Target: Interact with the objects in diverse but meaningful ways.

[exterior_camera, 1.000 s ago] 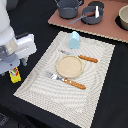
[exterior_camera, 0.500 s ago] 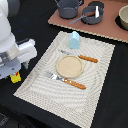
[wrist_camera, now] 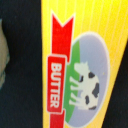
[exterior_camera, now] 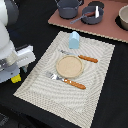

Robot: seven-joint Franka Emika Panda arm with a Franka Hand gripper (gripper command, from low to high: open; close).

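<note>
The yellow packet [wrist_camera: 85,60] fills the wrist view, with a red "BUTTER" banner and a cow picture on it; one finger shows at the left edge there. In the exterior view a bit of yellow packet [exterior_camera: 16,78] peeks out under my gripper [exterior_camera: 18,74] at the exterior view's left, just off the placemat's edge. The hand hides how the jaws stand. The pale blue carton [exterior_camera: 74,40] stands upright at the placemat's far edge. A grey long-handled frying pan [exterior_camera: 93,17] sits on the far board, holding a brown sausage [exterior_camera: 89,14] and a small white piece [exterior_camera: 96,10].
A striped placemat [exterior_camera: 45,97] carries a round wooden plate [exterior_camera: 69,66], an orange-handled fork [exterior_camera: 67,81] and a knife [exterior_camera: 82,57]. On the reddish board [exterior_camera: 102,32] also stand a dark pot [exterior_camera: 67,7] and a bowl [exterior_camera: 123,17]. My white arm [exterior_camera: 7,47] fills the exterior view's left.
My hand with the yellow piece under it has sunk slightly. The things on the placemat and the board have not moved.
</note>
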